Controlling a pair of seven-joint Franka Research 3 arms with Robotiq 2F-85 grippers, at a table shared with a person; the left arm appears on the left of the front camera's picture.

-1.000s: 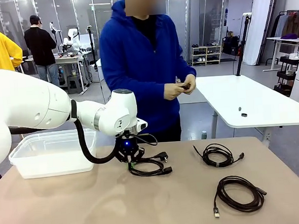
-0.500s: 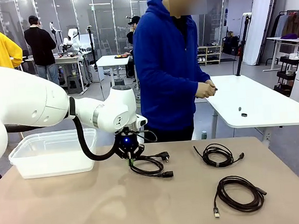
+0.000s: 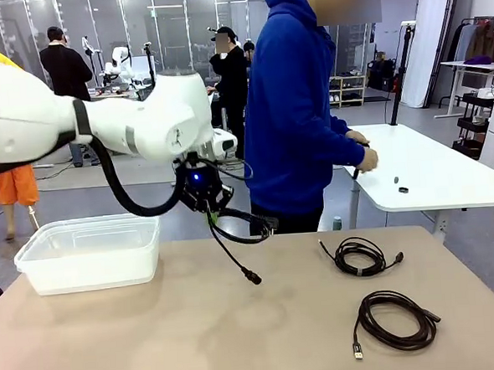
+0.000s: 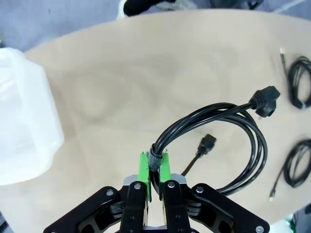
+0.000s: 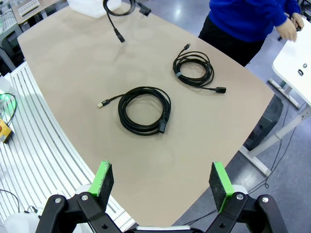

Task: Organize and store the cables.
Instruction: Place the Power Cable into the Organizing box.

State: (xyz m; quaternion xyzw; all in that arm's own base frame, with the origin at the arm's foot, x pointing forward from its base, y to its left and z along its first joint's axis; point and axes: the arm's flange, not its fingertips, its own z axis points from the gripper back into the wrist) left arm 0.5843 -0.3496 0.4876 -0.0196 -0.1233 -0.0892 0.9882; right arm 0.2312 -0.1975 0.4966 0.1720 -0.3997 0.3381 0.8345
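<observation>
Left claw tight around one hanging cable.

No legible text or labels anywhere

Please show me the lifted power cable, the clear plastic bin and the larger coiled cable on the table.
power cable (image 4: 266,98): left wrist view, on its angled plug.
plastic bin (image 3: 93,270): front view, on its front wall.
larger coiled cable (image 5: 143,127): right wrist view, on its near side.
</observation>
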